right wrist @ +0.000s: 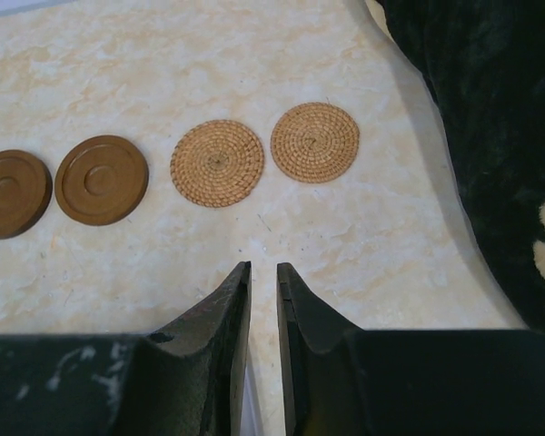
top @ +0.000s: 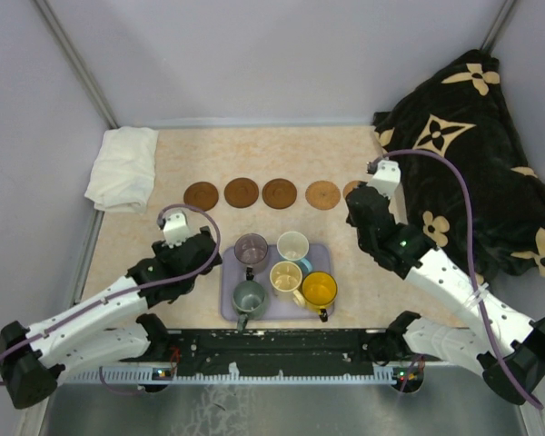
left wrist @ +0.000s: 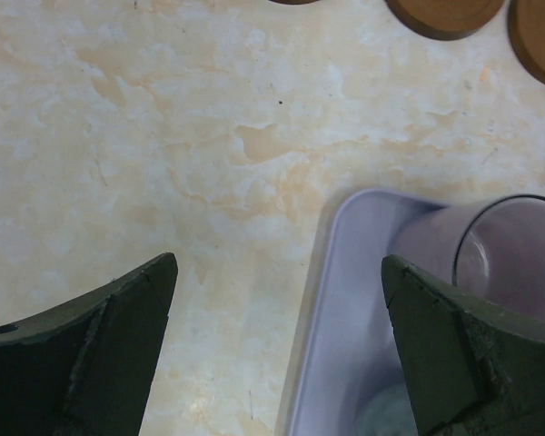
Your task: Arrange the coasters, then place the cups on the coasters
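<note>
Lying ahead of R pincer (right wrist: 262, 265), apart: 2 woven coasters (right wrist: 217, 163) (right wrist: 314, 142).

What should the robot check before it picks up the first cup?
1. The coasters in a row: ok, five lined up.
2. Tops of the coasters bare: ok, no cup on any.
3. The cups ready: ok, all five upright on the tray.
4. The left gripper open: ok, beside the purple cup.
5. The right gripper free: ok, nearly shut, holding nothing.
</note>
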Robot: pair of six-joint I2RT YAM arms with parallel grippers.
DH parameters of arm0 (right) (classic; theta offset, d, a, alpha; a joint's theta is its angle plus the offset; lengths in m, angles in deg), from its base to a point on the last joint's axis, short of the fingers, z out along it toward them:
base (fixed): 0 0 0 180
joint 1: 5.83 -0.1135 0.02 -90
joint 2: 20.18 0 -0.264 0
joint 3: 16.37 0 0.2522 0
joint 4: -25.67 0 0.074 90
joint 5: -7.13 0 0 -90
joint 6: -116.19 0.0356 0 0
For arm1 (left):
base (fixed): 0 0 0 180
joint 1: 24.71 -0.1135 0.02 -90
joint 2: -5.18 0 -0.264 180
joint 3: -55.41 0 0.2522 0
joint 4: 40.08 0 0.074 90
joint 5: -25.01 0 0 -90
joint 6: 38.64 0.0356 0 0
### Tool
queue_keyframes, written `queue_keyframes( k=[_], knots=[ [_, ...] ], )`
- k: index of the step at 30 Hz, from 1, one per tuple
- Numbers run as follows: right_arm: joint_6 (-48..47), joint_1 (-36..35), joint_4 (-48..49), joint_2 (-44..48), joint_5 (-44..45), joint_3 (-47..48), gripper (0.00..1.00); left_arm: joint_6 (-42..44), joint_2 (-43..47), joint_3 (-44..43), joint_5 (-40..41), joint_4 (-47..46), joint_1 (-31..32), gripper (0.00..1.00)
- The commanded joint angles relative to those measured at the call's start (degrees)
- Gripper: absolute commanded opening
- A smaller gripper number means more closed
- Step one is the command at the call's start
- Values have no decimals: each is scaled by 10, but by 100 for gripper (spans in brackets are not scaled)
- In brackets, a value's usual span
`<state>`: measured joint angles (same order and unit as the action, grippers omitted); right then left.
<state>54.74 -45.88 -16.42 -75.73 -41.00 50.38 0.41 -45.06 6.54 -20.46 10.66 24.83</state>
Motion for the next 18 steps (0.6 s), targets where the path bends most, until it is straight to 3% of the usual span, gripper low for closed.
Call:
queue_keyframes(
  k=[1, 9, 15, 18],
  knots=[
    [-23, 9, 38, -5, 4, 34, 19, 97, -66, -4, -84, -94, -57, 99],
    [-43, 32, 48, -36, -20, 48, 21, 171, -90, -26, -115, -181, -131, 99],
    [-33, 138, 36, -84, -143, 78, 23, 202, -104, -45, -140, -193, -176, 99],
    [-29, 164, 21, -93, -152, 80, 24, 208, -111, -47, -144, -185, -176, 99]
  ],
)
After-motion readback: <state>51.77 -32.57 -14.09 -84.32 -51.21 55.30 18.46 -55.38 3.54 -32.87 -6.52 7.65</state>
